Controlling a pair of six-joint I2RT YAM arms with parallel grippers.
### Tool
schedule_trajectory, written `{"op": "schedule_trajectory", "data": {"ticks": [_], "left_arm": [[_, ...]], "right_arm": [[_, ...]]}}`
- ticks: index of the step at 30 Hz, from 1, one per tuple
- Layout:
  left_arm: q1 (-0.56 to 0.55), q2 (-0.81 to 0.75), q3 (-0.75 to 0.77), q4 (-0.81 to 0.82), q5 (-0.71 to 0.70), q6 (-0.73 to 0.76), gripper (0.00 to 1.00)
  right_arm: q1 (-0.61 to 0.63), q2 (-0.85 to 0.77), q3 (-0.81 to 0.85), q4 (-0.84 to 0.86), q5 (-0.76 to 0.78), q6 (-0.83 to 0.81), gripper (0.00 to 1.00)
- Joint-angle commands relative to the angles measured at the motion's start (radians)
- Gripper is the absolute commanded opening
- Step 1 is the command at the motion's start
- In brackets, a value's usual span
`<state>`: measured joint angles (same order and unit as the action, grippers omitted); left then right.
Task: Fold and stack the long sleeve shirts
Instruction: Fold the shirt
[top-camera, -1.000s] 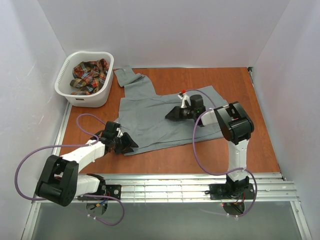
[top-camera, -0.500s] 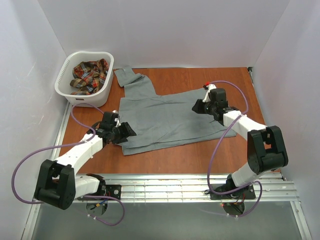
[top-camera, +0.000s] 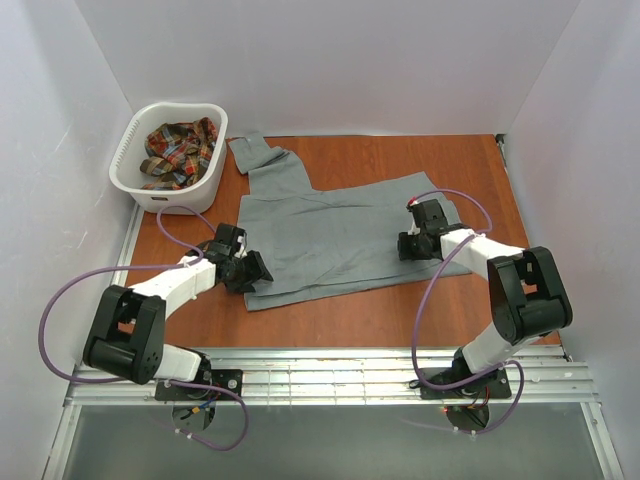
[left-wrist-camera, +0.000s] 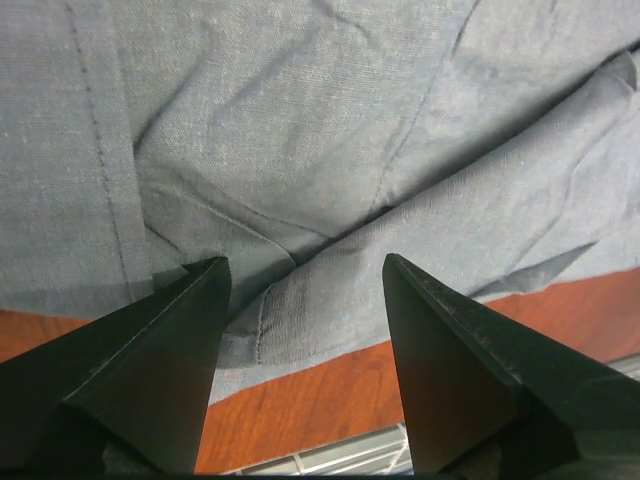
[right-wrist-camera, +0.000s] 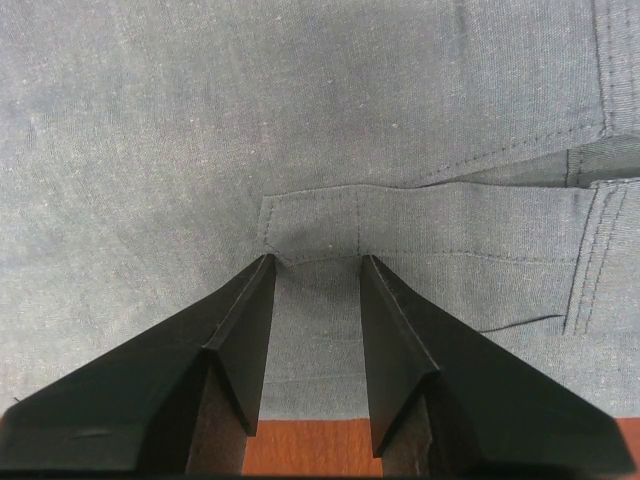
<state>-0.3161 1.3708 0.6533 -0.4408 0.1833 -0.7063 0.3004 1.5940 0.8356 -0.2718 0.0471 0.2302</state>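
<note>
The grey long sleeve shirt (top-camera: 330, 225) lies spread flat on the brown table, one sleeve reaching toward the back left. The plaid shirt (top-camera: 178, 150) lies crumpled in the white basket. My left gripper (top-camera: 256, 270) is open at the grey shirt's near-left corner. In the left wrist view (left-wrist-camera: 303, 265) its jaws straddle a folded hem ridge (left-wrist-camera: 300, 300). My right gripper (top-camera: 404, 245) is open, low over the shirt's right part. In the right wrist view (right-wrist-camera: 316, 260) its tips rest on the cloth at a stitched cuff band (right-wrist-camera: 420, 225).
The white laundry basket (top-camera: 135, 140) stands at the back left corner. A metal rail (top-camera: 380, 365) runs along the near edge. White walls close in the sides and back. Bare table (top-camera: 400, 155) lies behind the shirt, with more to its right.
My right gripper swung from the shirt's middle out to its right edge, then down and slightly left. My left gripper moved up and right onto the shirt's near-left corner.
</note>
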Motion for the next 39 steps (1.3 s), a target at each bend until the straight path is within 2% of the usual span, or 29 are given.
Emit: {"op": "schedule_trajectory", "data": {"ticks": [1,7,11,16,21,25,30,35,39], "left_arm": [[0.005,0.02,-0.009,-0.056,-0.033,0.042,0.59],[0.005,-0.033,-0.107,-0.122,0.067,0.03,0.59],[-0.015,-0.159,-0.058,-0.225,0.145,-0.028,0.59],[-0.012,-0.275,-0.003,-0.375,0.068,-0.036,0.63],[-0.011,-0.315,0.074,-0.397,-0.12,-0.032,0.64],[-0.009,-0.247,0.147,-0.349,-0.203,0.002,0.66],[-0.009,-0.133,0.138,-0.214,-0.128,-0.01,0.65],[-0.002,-0.033,0.068,-0.128,-0.146,-0.028,0.56],[0.067,-0.013,0.006,-0.092,-0.137,-0.059,0.52]], "right_arm": [[0.035,0.011,-0.076,-0.203,0.02,0.014,0.33],[0.189,-0.078,-0.15,-0.392,-0.039,0.096,0.35],[0.272,-0.166,-0.226,-0.449,-0.082,0.15,0.38],[0.26,-0.318,-0.254,-0.494,-0.052,0.192,0.43],[0.211,-0.428,-0.162,-0.454,0.055,0.17,0.46],[0.108,-0.413,-0.087,-0.388,0.053,0.092,0.46],[-0.044,-0.332,-0.036,-0.291,0.013,0.052,0.46],[-0.161,-0.252,-0.087,-0.15,-0.085,0.057,0.43],[-0.253,-0.2,-0.13,-0.081,-0.115,0.093,0.41]]}}
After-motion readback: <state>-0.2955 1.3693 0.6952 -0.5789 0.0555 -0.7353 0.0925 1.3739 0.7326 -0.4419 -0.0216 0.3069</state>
